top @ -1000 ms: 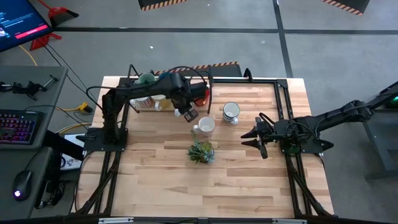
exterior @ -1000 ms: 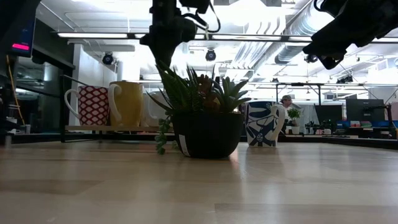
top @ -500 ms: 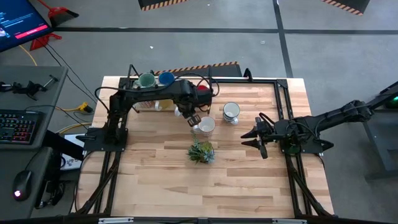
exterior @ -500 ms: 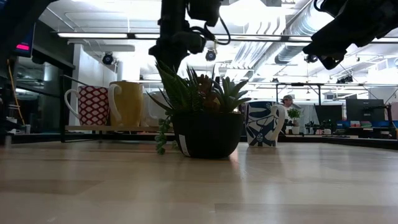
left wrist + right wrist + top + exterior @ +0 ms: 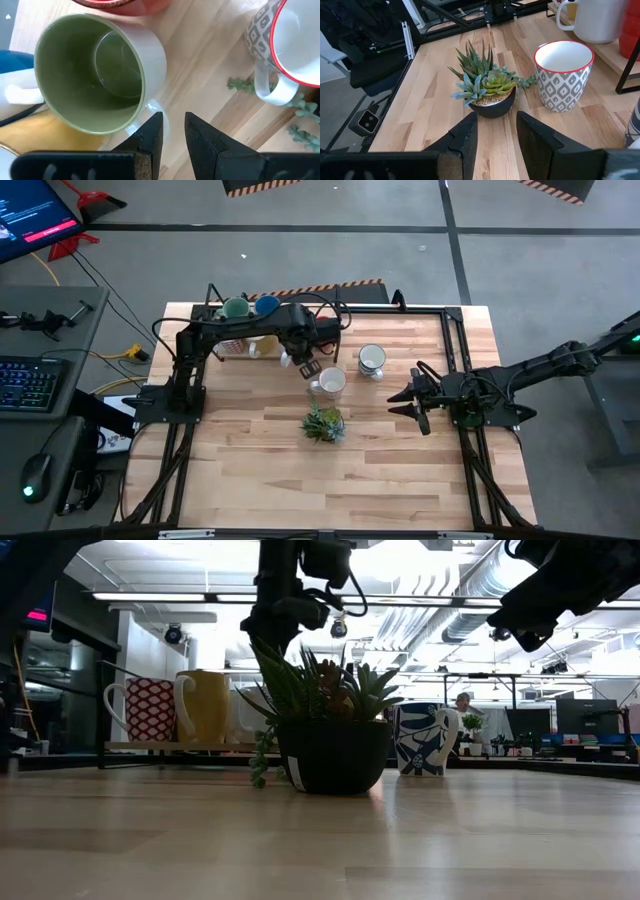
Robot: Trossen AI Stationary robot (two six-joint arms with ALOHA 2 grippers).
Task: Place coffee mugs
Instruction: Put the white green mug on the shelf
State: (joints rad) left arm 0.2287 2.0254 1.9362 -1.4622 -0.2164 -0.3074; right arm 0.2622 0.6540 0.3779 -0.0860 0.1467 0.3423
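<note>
The left gripper is hovering at the counter's 12 o'clock side, its fingers standing slightly apart and holding nothing. Just beyond them a white mug with an olive-green inside is standing upright. A patterned red-rimmed mug is sitting at 4 o'clock of that gripper, with the plant near it at 6 o'clock. A blue-patterned mug is standing at its 2 o'clock. The right gripper is waiting at the counter's 3 o'clock side, fingers parted and empty.
</note>
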